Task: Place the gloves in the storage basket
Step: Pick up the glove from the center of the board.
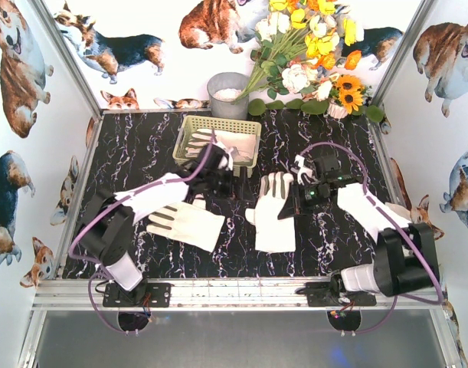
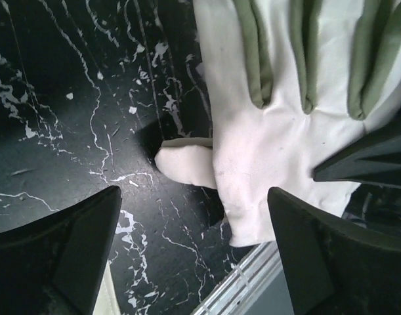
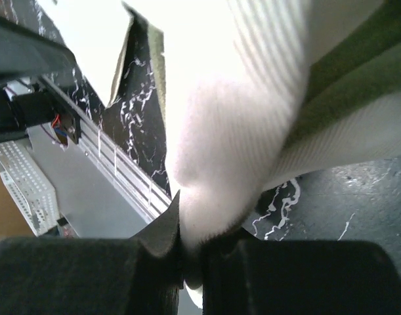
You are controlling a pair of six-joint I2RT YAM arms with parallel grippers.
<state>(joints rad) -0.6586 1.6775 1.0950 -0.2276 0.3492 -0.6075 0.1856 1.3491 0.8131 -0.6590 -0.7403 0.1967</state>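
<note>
The pale yellow lattice storage basket stands at the back centre with gloves lying in it. One cream-white glove lies flat on the table at front left. Another glove lies in the middle, also seen in the left wrist view. My right gripper is shut on this glove's edge, and its fabric is pinched between the jaws. My left gripper is open and empty, just in front of the basket and above the middle glove's thumb side.
A round grey pot stands behind the basket, with artificial flowers at the back right. Corgi-print walls enclose the black marble table. The aluminium rail runs along the near edge.
</note>
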